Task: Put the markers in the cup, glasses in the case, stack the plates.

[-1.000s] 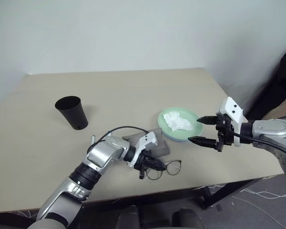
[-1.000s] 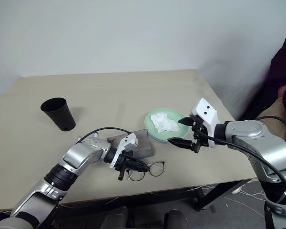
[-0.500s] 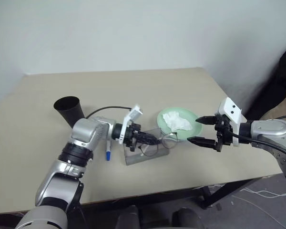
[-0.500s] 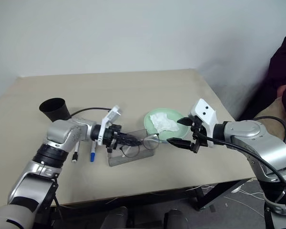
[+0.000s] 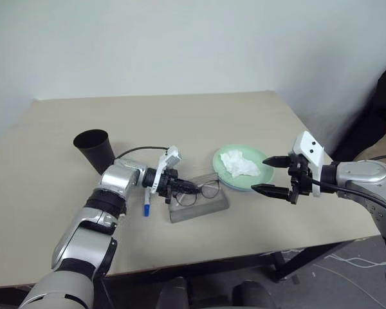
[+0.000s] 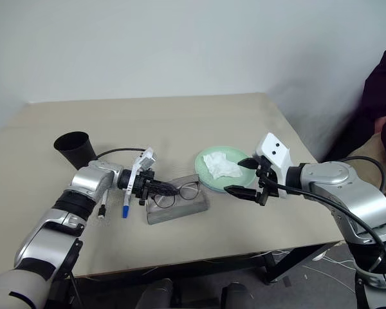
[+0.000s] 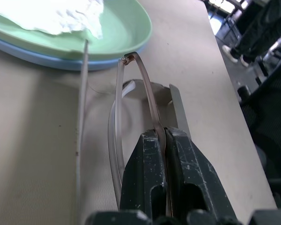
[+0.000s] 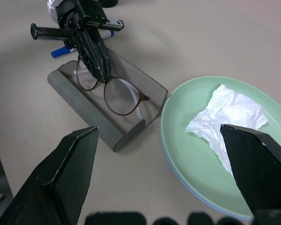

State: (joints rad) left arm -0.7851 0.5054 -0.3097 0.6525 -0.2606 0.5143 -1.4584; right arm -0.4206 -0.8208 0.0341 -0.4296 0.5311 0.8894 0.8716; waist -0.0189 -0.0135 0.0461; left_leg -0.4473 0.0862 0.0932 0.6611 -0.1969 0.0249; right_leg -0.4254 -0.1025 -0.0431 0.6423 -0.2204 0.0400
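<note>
My left gripper [image 5: 193, 190] is shut on the frame of the glasses [image 5: 206, 190], thin dark wire with round lenses. It holds them just over the open grey case [image 5: 201, 208]; the lenses [image 8: 118, 96] hang inside its tray. The mint green plate [image 5: 260, 174] lies on the light blue plate [image 7: 37, 54], with a crumpled white tissue [image 5: 238, 163] on top. My right gripper [image 5: 260, 174] hovers open by the plates' near right rim. A blue-capped marker [image 6: 125, 205] and a black-capped marker [image 6: 103, 207] lie left of the case. The black cup [image 5: 95, 149] stands upright further left.
The tan table [image 5: 180, 122] ends close in front of the case and just right of the plates. A person [image 6: 381, 103] in dark clothes sits past the right edge. A black cable [image 5: 138, 150] loops from my left wrist.
My left gripper carried the glasses from the table's front edge up and leftward to over the case. The right arm stayed still.
</note>
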